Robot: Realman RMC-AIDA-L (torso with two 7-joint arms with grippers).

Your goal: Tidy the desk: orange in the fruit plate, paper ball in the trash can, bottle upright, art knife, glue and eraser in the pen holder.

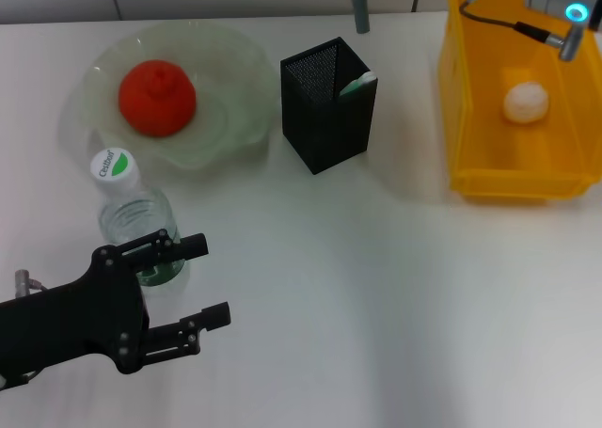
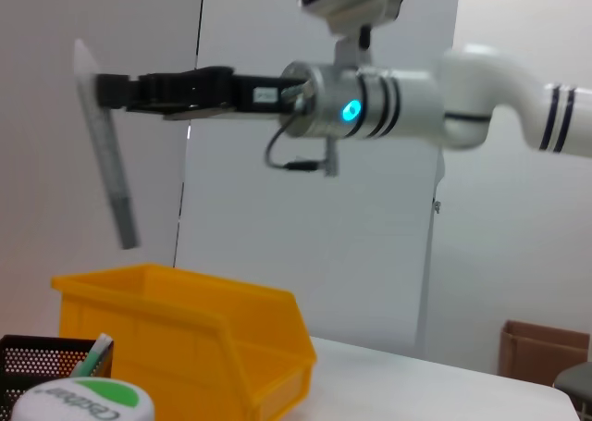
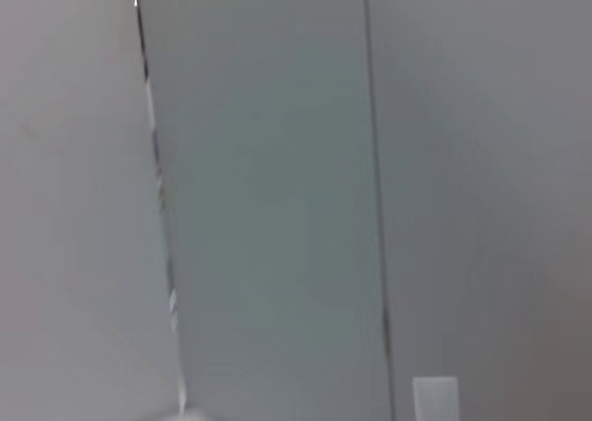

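Left gripper [image 1: 202,282]: low at about 8 o'clock on the table [image 1: 376,287], jaws spread apart, its upper finger just beside the bottle.
Bottle [image 1: 136,216]: standing upright at 9 o'clock, white cap with green lettering, right below the plate.
Orange [image 1: 157,97]: lying in the fruit plate [image 1: 226,118] at 10 o'clock.
Pen holder [image 1: 327,103]: black mesh, near 12 o'clock, with a green-and-white item [image 1: 357,84] poking out of its top.
Paper ball [image 1: 526,102]: inside the yellow trash can [image 1: 470,155] at 2 o'clock.
Right gripper [image 2: 116,92]: raised high above the yellow bin in the left wrist view, clamped on a long grey art knife [image 2: 109,162] that hangs tilted beneath it.
Right wrist view: only a blank wall.
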